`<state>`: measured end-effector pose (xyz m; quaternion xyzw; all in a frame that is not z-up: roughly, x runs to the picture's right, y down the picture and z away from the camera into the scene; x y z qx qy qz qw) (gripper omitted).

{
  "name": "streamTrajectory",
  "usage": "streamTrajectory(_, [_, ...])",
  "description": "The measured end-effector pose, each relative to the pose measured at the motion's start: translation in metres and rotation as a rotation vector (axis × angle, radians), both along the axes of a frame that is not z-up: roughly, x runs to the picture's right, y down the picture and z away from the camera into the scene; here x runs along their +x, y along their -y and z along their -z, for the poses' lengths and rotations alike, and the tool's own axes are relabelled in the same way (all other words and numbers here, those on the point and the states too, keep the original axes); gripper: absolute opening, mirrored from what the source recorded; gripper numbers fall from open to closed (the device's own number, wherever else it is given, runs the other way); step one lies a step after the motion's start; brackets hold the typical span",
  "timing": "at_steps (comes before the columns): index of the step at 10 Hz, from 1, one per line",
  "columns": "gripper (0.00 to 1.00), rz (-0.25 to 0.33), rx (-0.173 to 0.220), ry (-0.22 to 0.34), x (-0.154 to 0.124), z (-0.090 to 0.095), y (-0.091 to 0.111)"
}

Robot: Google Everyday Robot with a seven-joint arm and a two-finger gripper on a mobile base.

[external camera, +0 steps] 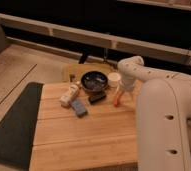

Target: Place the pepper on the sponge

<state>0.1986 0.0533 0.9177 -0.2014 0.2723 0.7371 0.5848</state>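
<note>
The white arm [164,120] fills the right foreground as one thick link, running up and to the left from the lower right edge. At its top it narrows to a rounded joint [131,67] and bends sharply downward. Below that bend the gripper [120,94] points down, low over the far right part of the desk [79,135].
</note>
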Motion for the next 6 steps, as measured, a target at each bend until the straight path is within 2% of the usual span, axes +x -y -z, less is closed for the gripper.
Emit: streamTrajectory(6, [0.65,-0.001,-0.019,0.09,-0.014,-0.033,0.003])
